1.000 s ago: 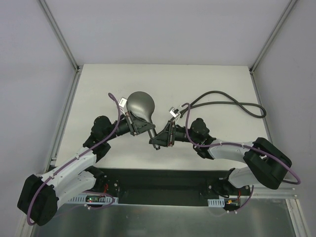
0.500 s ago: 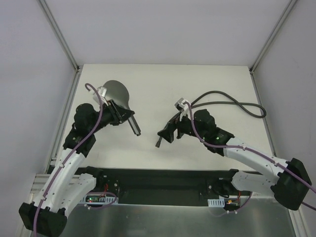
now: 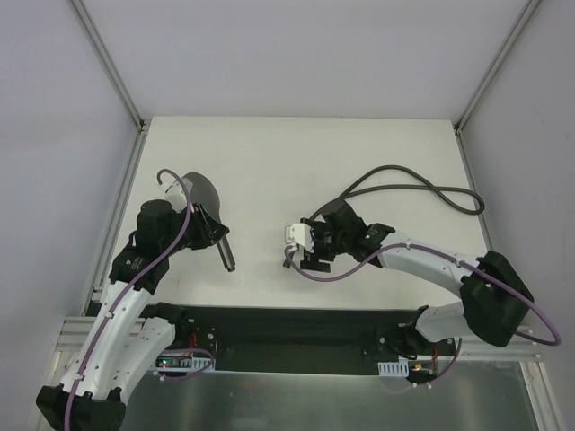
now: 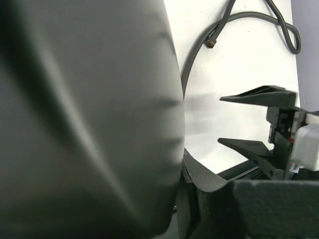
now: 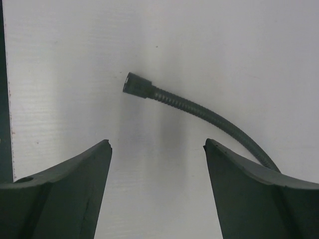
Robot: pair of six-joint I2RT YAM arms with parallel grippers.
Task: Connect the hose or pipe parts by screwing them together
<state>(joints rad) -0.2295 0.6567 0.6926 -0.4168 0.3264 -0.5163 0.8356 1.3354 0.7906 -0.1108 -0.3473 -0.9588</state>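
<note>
My left gripper (image 3: 208,230) is shut on the grey shower head (image 3: 204,192), holding it off the table with the handle tip (image 3: 227,259) pointing toward the near edge. In the left wrist view the shower head (image 4: 84,114) fills the left side, pressed against one finger (image 4: 209,181). The dark-grey hose (image 3: 404,171) lies looped at the right of the table. One end fitting (image 5: 134,83) rests on the table just ahead of my right gripper (image 5: 157,144), which hovers open above it, touching nothing. The other fitting (image 4: 210,43) lies farther back.
The white table (image 3: 296,153) is bounded by metal frame rails at left (image 3: 117,206) and right (image 3: 485,215). A black strip (image 3: 296,323) runs along the near edge by the arm bases. Purple cables trail along both arms.
The right gripper opened and let go of the shower head's handle. It turned to face down. The left arm pulled the shower head away to the left.
</note>
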